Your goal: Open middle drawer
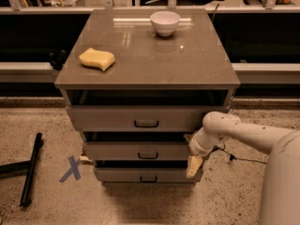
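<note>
Gripper point(194, 165) is down low by the right end of the middle drawer point(136, 151), which sits second of three under the front edge of the surface point(187, 64). It's wide open.

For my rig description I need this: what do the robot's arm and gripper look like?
The arm is smooth, off-white, with thick rounded tube segments and a bulbous joint; no markings show. The gripper, at the right end of the middle drawer, is tan. A thin dark cable trails near the wrist.
</note>
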Available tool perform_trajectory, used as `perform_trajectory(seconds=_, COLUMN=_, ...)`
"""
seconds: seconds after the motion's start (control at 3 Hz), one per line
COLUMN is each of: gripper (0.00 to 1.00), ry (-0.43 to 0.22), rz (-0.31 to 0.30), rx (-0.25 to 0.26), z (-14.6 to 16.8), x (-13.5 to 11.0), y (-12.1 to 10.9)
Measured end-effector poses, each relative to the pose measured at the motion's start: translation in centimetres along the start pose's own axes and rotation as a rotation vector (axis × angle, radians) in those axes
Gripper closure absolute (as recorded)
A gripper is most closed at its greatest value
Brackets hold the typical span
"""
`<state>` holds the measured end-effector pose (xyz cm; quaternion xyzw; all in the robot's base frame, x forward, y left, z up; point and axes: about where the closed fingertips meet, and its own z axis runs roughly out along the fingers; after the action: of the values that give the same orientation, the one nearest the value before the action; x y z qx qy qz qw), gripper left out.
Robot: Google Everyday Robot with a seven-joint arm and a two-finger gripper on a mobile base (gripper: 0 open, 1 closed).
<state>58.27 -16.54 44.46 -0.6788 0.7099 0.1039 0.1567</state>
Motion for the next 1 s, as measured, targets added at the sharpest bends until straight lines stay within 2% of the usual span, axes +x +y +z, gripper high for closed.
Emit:
perform_trajectory(seconds=0.33, gripper=0.18, ry=0.006, rz=0.0, rx=-0.005, z=1.3, x=-0.1, y=-0.3)
perform_trajectory(seconds=0.67, gripper=0.41, ry=0.012, rz=0.021, rx=-0.021, z=2.1, x=0.9, y=1.2)
perform_trajectory(seconds=1.0, gripper=0.72, ry=0.011, rz=0.028, rx=-0.018, z=1.9, x=1.1, y=1.7)
